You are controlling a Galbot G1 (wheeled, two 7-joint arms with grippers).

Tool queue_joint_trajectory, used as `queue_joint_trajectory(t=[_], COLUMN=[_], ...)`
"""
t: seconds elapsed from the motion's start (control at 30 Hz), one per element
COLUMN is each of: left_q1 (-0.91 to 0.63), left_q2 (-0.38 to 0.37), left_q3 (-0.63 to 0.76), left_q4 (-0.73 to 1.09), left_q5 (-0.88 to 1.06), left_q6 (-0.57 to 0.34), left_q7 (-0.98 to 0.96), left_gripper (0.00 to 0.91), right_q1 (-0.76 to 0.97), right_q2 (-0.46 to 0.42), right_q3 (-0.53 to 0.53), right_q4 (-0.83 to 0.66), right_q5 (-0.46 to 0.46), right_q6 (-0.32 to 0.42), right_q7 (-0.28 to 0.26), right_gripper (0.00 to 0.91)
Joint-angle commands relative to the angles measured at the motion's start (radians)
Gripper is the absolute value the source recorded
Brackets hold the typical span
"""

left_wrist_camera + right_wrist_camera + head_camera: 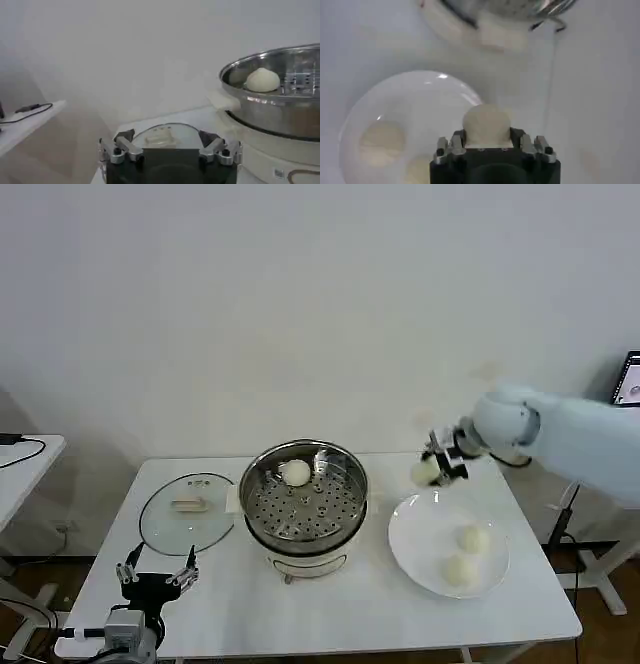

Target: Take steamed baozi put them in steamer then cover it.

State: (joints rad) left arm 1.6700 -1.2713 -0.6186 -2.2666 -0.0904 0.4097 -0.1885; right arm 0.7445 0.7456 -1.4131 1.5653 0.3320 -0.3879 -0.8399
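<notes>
The steel steamer (pixel 305 499) stands mid-table on its white base, with one baozi (pixel 296 473) on the perforated tray; the same baozi (pixel 261 80) shows in the left wrist view. My right gripper (pixel 432 469) hangs above the far edge of the white plate (pixel 420 549), shut on another baozi (pixel 486 124). Two baozi (pixel 472 538) (pixel 459 570) lie on the plate. The glass cover (pixel 187 511) lies flat left of the steamer, handle up. My left gripper (pixel 157 577) waits open near the table's front left, just before the cover (pixel 162 136).
The steamer's side handle (pixel 223 100) sticks out toward the cover. A second white table (pixel 25 464) with a black cable stands at the far left. A screen edge (pixel 629 380) shows at the far right. Bare tabletop runs along the front.
</notes>
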Motion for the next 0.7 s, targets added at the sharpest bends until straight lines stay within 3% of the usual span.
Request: queue_joint_trajectory(t=[0.03,0.17,0.37,0.7], left_q1=[-0.005,-0.005,-0.001,0.012], left_q2=[0.001,-0.004,-0.009,-0.016], left_q3=[-0.001,-0.015,-0.037,-0.079], left_q4=[-0.001,0.002,0.001,-0.007], left_q5=[-0.001,-0.003,-0.002,-0.006], left_q6=[0.001,0.002,0.002,0.000], left_q7=[0.000,-0.002,-0.003,-0.003], left_gripper=[0.907,0.907,0.907,0.907], right_q1=[0.144,0.058,-0.075,-0.192], right_q2=[0.179,0.312,0.477,0.590], right_q3=[-0.039,0.012,0.059,0.083], right_q4=[0.041,-0.006,-0.127,-0.224], right_q5=[0.181,0.254,0.284,0.313], right_q6=[-0.088,-0.135,-0.175,-0.250], right_q7=[0.041,0.076,0.111,0.127], right_gripper=[0.605,0.605,0.605,0.605])
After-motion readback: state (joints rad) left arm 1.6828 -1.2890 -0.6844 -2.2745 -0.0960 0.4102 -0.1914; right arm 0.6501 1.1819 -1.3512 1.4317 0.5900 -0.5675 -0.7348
